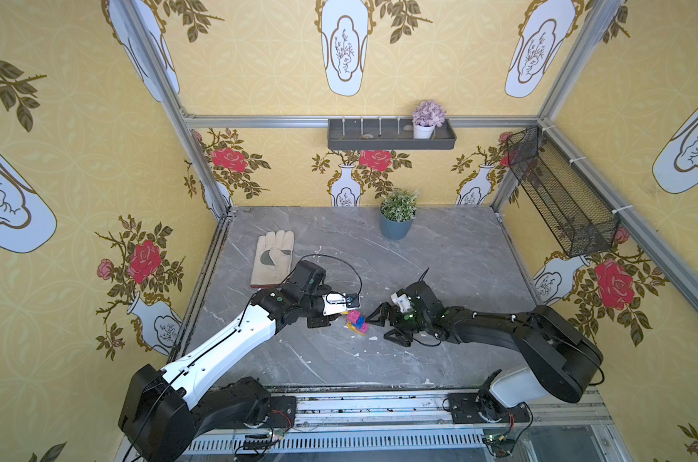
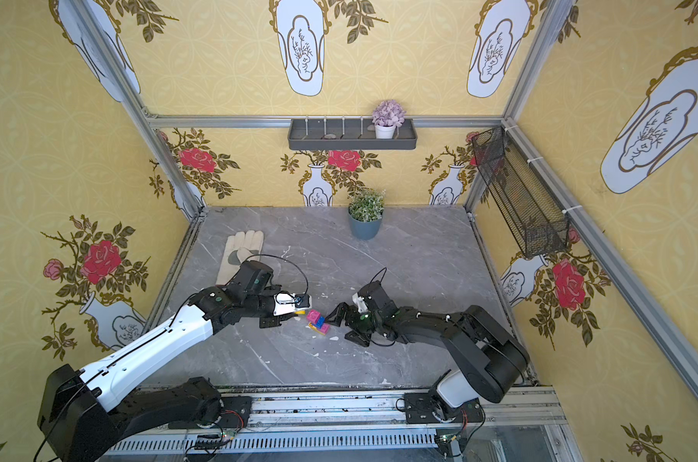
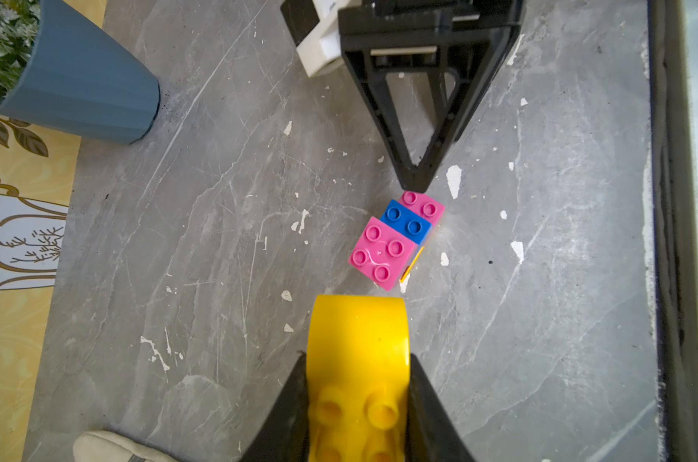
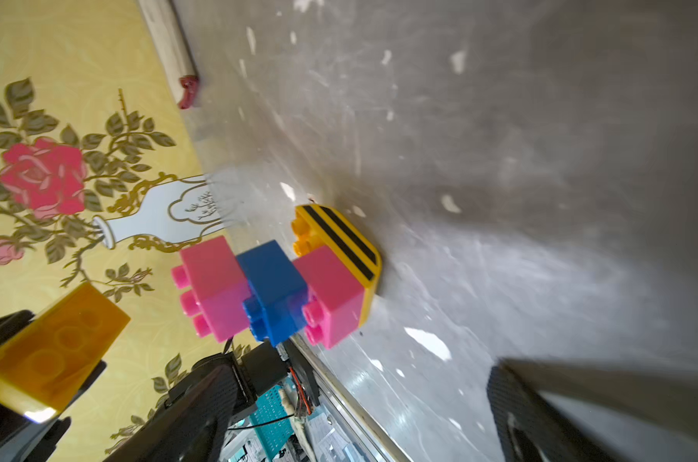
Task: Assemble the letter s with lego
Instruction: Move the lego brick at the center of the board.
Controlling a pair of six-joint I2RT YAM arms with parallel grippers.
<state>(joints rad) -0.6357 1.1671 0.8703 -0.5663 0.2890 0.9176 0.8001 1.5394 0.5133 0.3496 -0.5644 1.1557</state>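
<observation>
**Left arm is holding a yellow piece, S is sitting between the grippers**

The left gripper (image 3: 357, 360) is pinching a plain yellow brick (image 3: 357, 328) between its fingers, hovering just short of the partly built S (image 1: 357, 322). That stack is sitting on the grey marble table (image 1: 439, 256) between both grippers. A striped yellow brick (image 4: 341, 236) is lying at the bottom, with a lower pink brick (image 3: 423, 204), a blue brick (image 3: 405, 220) and an upper pink brick (image 3: 381, 252) stepping up off it. The right gripper (image 1: 383, 327) is hanging spread wide and gripping nothing, one fingertip just beside the stack. Further back a work glove (image 1: 273, 258) is lying flat, and a potted plant (image 1: 397, 218) is standing by the back wall.
</observation>
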